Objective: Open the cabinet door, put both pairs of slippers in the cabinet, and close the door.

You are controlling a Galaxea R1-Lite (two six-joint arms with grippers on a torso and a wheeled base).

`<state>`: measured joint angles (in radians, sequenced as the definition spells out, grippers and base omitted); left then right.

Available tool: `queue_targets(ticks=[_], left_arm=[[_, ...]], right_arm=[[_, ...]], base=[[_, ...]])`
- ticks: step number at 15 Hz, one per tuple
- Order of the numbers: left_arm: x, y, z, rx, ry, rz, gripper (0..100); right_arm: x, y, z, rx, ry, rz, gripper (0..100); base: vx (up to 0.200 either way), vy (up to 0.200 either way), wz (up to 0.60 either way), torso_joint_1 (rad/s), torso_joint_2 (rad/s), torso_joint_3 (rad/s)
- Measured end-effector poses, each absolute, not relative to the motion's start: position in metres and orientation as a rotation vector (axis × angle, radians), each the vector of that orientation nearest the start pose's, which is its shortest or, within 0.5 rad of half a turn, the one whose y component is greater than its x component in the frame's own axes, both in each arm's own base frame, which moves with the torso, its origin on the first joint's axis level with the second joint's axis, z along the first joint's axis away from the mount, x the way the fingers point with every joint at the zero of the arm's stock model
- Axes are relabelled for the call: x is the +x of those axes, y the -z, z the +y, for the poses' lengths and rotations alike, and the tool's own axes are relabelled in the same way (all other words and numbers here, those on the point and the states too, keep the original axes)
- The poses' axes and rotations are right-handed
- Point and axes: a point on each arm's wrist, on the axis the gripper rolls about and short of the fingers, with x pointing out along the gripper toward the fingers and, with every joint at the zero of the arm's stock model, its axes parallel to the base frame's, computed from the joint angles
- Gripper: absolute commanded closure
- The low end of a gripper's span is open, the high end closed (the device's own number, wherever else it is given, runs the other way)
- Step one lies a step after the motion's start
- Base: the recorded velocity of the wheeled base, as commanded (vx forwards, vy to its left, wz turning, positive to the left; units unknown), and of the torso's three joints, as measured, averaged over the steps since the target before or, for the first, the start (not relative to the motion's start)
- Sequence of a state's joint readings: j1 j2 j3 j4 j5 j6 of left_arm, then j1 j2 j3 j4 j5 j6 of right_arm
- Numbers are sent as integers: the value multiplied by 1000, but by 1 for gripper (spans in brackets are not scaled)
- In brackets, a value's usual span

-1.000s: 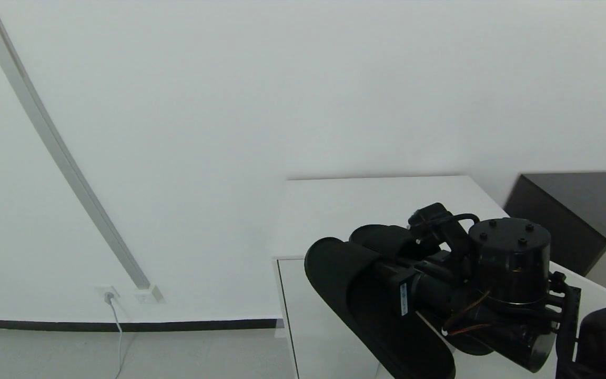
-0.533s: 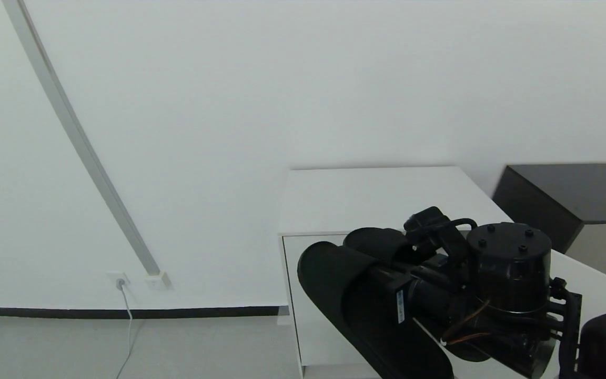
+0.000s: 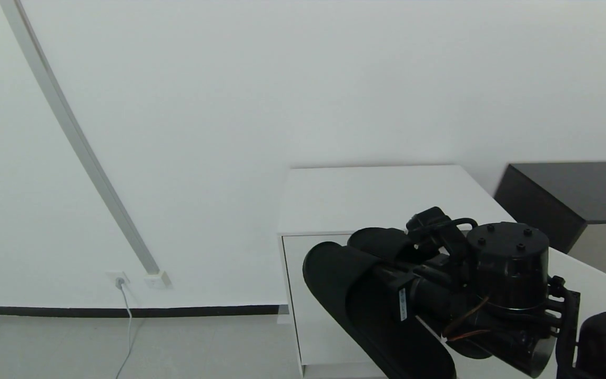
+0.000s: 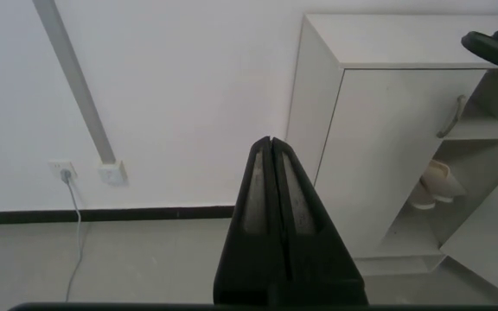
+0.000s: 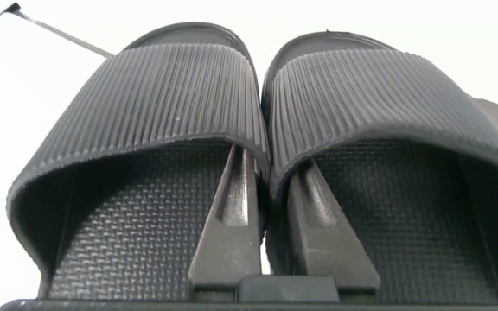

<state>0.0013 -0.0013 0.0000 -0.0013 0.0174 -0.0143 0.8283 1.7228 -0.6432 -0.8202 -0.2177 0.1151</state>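
A pair of black slippers (image 3: 345, 284) hangs in the air in front of the white cabinet (image 3: 376, 200), level with its top. My right gripper (image 5: 271, 233) is shut on the pair, one finger inside each slipper, pinching their touching sides together. In the left wrist view the cabinet (image 4: 387, 138) shows a shut door panel with a handle (image 4: 450, 117). Beside it is an open compartment where a pale pair of slippers (image 4: 435, 183) lies on a low shelf. My left gripper (image 4: 271, 199) is shut on nothing, out in front of the cabinet's left side.
A dark grey cabinet (image 3: 571, 200) stands to the right of the white one. A white wall with a slanted grey strip (image 3: 71, 137) and a socket with a cable (image 3: 120, 281) lies behind. Bare floor (image 4: 102, 259) spreads left of the cabinet.
The whole head view has shifted, so the camera moved; the cabinet's front shows more. The black slippers stay in my right gripper, almost unmoved.
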Motion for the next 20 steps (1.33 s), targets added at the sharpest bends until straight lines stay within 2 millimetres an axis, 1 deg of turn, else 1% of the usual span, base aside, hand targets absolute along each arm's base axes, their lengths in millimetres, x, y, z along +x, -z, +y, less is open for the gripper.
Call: queue_targets(ticks=[2, 14, 20], left_arm=[[-23, -76, 0, -14, -18, -3, 100], [-23, -76, 0, -13, -18, -2, 100], [-23, -76, 0, -13, -18, -3, 100]], right_arm=[[202, -152, 212, -21, -592, 263, 100], [202, -151, 212, -23, -591, 267, 100], [201, -149, 210, -27, -592, 239, 100]], base=[[0, 0, 0, 0, 0, 0], [0, -200, 0, 6, 5, 2], [0, -200, 0, 0, 3, 2]])
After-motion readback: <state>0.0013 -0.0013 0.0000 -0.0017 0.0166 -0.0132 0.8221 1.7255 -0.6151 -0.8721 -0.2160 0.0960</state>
